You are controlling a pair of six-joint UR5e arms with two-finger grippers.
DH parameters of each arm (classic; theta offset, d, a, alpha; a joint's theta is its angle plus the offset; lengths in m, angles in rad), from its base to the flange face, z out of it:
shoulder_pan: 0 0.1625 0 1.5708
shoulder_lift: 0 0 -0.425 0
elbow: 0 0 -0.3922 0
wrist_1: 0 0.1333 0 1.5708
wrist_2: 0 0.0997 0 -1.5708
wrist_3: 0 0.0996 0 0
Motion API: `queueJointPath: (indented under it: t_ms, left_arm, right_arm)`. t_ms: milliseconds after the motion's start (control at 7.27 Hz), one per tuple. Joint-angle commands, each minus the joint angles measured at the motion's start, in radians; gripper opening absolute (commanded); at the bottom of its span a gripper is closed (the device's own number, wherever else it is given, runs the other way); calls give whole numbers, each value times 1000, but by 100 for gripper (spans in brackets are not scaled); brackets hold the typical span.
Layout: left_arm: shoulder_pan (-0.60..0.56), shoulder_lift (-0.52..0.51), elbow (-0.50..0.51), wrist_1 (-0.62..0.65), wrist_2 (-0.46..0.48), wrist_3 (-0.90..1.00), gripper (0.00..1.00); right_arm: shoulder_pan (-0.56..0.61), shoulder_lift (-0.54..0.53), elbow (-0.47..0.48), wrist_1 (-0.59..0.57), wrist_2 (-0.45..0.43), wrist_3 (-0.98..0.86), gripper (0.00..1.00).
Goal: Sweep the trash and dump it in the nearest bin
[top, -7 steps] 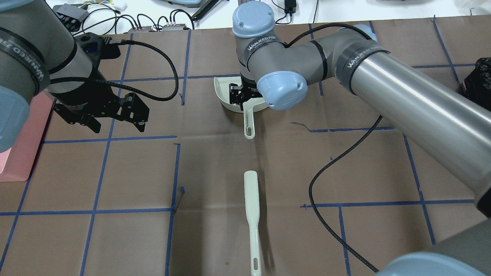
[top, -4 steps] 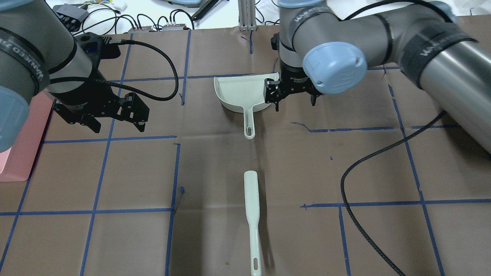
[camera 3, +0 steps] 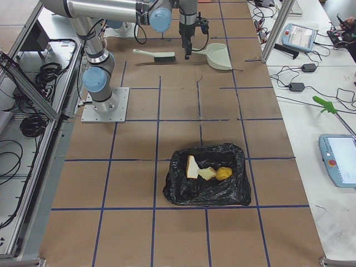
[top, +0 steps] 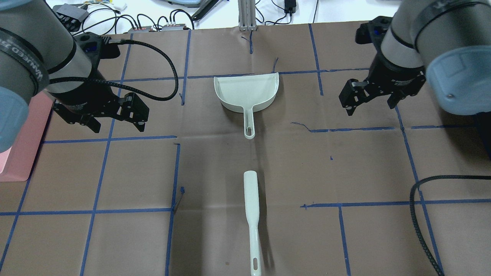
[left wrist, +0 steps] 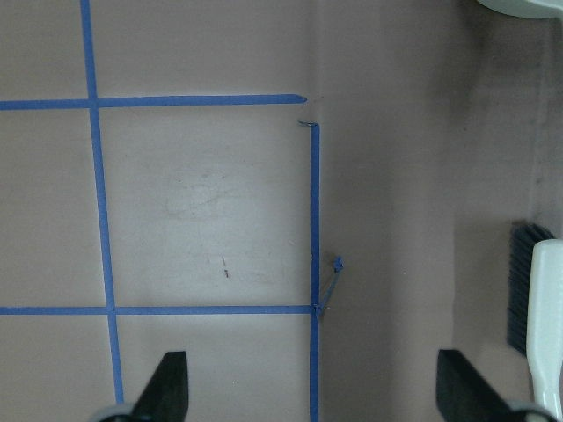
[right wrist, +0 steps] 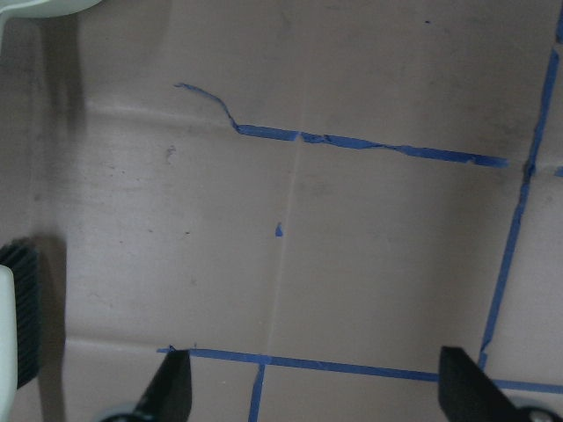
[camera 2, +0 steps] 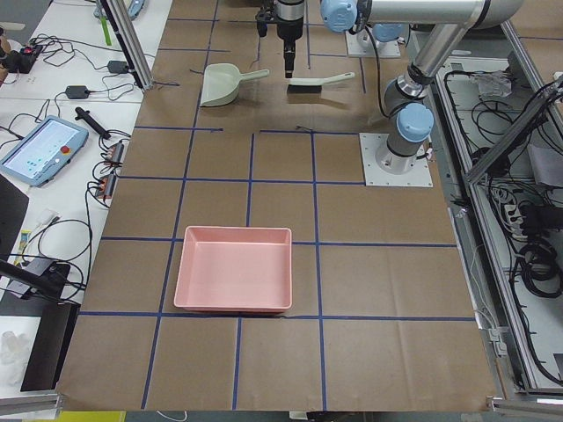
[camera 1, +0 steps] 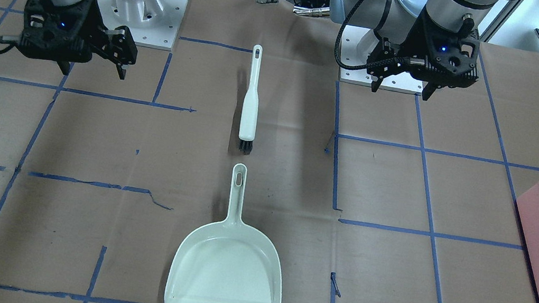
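Note:
The trash, a yellow lump (camera 3: 223, 174) and bread slices (camera 3: 193, 167), lies inside the black bin (camera 3: 183, 194) at the table's end on my right side. A pale green dustpan (top: 247, 90) (camera 1: 227, 273) rests flat at the table's middle, handle toward a matching brush (top: 251, 203) (camera 1: 251, 100). My left gripper (top: 117, 126) (camera 1: 400, 90) (left wrist: 317, 391) hovers open and holds nothing, left of the dustpan. My right gripper (top: 370, 107) (camera 1: 94, 71) (right wrist: 318, 391) hovers open and holds nothing, to the right of the dustpan.
A pink tray (top: 23, 145) (camera 2: 233, 268) sits at the table's end on my left side. Blue tape lines grid the brown table cover. Cables and boxes lie along the far edge (top: 153, 23). A black cable (top: 418, 214) loops over the table at the right.
My right gripper has swung from over the dustpan out to the right, well apart from it. The dustpan, the brush and my left arm have not moved.

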Motion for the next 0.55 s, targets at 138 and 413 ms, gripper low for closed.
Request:
queueJointPath:
  t_ms: [138,413]
  left_arm:
    - [0,-1,0,0,0,0,99]
    - [0,-2,0,1,0,0,99]
  right_arm:
    - [-19,6,-40,11,12,3,100]
    - [34,46,-69,9,7,46,100]
